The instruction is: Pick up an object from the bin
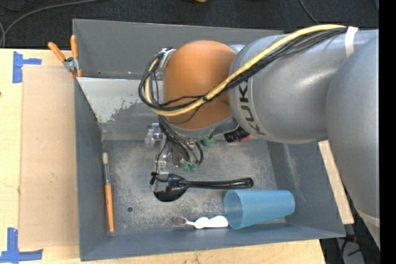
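Observation:
My gripper (163, 165) hangs below the orange wrist cover, low in the middle of the bin. It is right at the bowl end of a black plastic spoon (213, 183), which lies on the floor with its handle pointing right. The gripper's lower end meets the spoon's bowl, and the wrist cover hides much of the gripper. A light blue cup (258, 208) lies on its side to the lower right of the spoon, its mouth facing left.
A thin orange-handled brush (108, 198) lies along the left wall. A small white utensil (207, 222) with a dark tip rests by the front wall, next to the cup's mouth. The arm covers the bin's right and back.

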Tool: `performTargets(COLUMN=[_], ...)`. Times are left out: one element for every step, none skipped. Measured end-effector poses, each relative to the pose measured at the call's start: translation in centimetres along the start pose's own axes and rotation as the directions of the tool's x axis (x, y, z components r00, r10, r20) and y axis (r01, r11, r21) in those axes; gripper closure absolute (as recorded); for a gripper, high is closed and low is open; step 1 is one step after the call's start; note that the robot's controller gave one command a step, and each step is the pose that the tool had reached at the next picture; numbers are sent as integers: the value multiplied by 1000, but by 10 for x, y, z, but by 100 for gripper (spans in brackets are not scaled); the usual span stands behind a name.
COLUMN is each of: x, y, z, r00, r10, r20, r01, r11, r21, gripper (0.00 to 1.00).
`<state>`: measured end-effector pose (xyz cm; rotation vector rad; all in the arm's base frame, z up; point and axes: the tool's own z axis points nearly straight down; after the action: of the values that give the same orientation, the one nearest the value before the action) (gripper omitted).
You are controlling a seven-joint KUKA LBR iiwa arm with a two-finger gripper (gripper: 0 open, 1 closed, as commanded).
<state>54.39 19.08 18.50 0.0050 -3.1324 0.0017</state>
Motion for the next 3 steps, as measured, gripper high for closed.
performTargets(x=[-2, 8, 29], y=[-1, -18, -58], z=[-5, 70, 73], r00=[1000, 987, 986], r10=[4, -161, -165], r20=[7, 6, 10], r01=[-4, 161, 165], r11=[1000, 987, 986], r21=[-1, 0, 0], gripper=[0, 0, 0])
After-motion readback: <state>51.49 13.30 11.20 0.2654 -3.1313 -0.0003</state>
